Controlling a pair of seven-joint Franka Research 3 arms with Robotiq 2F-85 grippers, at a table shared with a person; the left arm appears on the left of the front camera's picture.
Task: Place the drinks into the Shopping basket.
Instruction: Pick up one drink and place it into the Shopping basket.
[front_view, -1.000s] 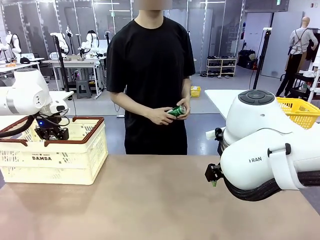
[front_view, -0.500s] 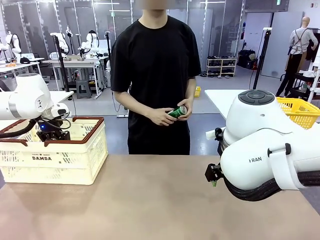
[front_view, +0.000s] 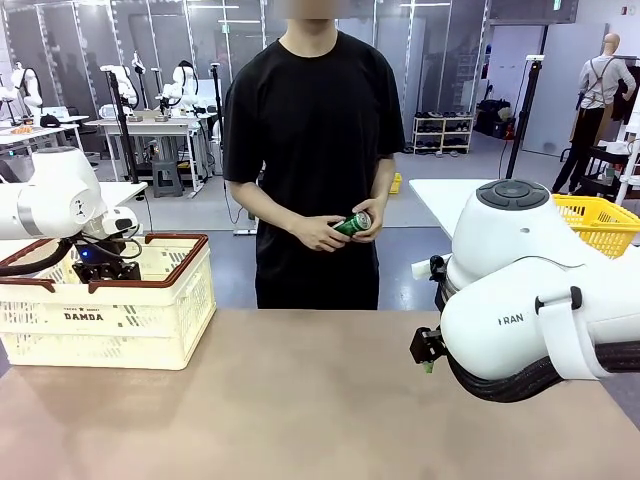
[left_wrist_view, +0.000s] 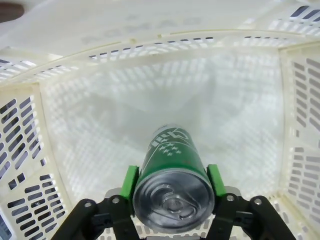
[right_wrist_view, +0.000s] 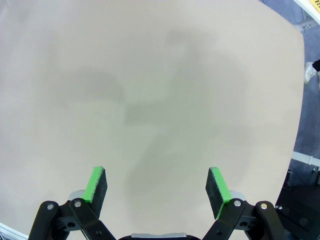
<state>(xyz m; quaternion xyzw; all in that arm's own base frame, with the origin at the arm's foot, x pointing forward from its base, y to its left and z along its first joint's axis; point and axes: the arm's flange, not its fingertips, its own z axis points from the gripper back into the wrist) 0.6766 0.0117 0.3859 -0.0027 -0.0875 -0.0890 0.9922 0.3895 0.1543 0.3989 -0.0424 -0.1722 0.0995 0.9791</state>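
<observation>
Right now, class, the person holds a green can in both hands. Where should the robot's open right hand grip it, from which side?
Probably the bare middle of the green can, between the person's hands: it lies tilted, a hand at each end, so the right hand should come from the robot's side, fingers across the round body.

1. Cream-white slotted plastic basket with brown rim (front_view: 150, 325): the side facing me reads "DAMDA" in dark capitals. A smaller line of print above that word is too small to read.
2. White casing of my right arm (front_view: 540, 335): the dark letters "RAN" are readable.
3. Slim green metal can (left_wrist_view: 172, 160): white markings on the side, which I cannot read.
</observation>
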